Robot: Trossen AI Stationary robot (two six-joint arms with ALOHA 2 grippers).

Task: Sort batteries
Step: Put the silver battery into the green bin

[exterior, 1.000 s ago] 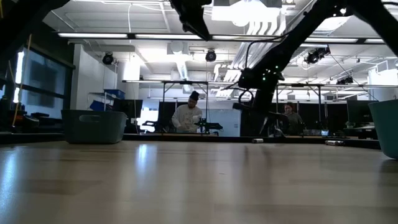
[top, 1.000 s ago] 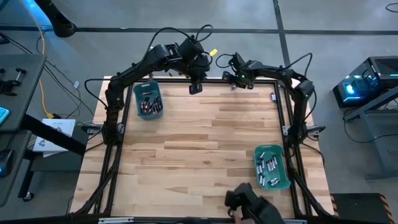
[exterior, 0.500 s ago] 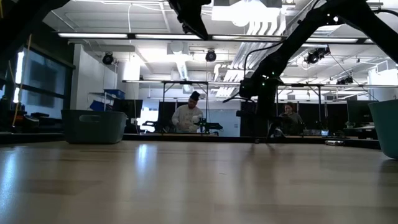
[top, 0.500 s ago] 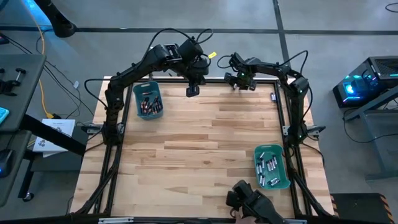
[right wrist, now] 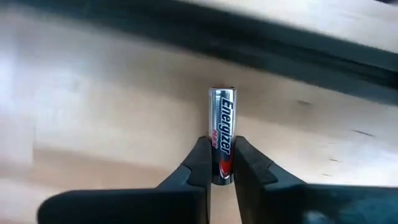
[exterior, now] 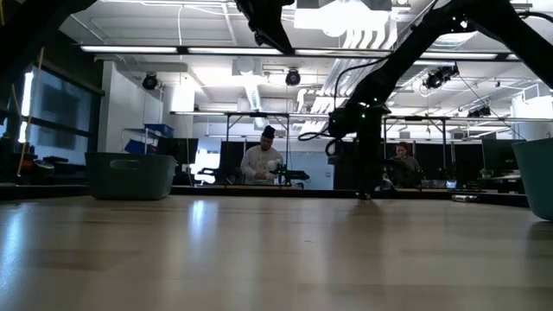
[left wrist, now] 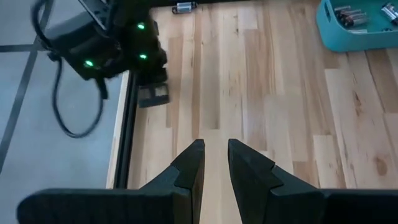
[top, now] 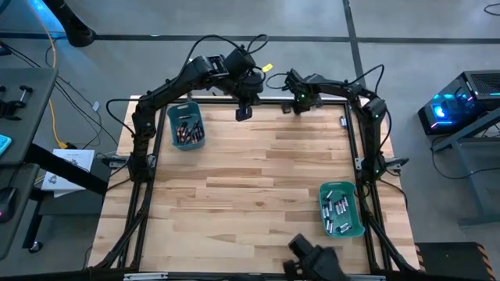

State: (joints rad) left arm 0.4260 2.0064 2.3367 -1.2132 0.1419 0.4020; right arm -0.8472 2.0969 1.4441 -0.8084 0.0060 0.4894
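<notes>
A silvery battery (right wrist: 222,124) with a dark, red-marked end lies on the wooden table close to its far edge, with my right gripper (right wrist: 222,177) shut on it. In the high view that gripper (top: 291,107) stands at the table's far edge and hides the battery. My left gripper (left wrist: 216,165) hangs high above the far middle of the table (top: 244,112). Its fingers stand a narrow gap apart with nothing between them. A loose battery (left wrist: 185,7) lies by the table's right rail. My right gripper pinches the battery's dark, red-marked end (right wrist: 222,163) between its two fingers, which press on the round sides. The fingers come from above, pointing down, and lie across the battery. The silvery end (right wrist: 222,93) sticks out beyond the fingertips over the wood.
A teal bin (top: 186,126) with dark batteries stands at the far left. Another teal bin (top: 341,209) with silvery batteries stands at the near right. Black frame rails (top: 361,148) line the table's sides. A dark shape (top: 312,257) shows at the near edge. People sit in the room behind (exterior: 262,162).
My right gripper has sunk to the tabletop at the far edge, shifted a little toward the table's near side and rolled about its own axis. In the low view its two fingertips have drawn together into one.
</notes>
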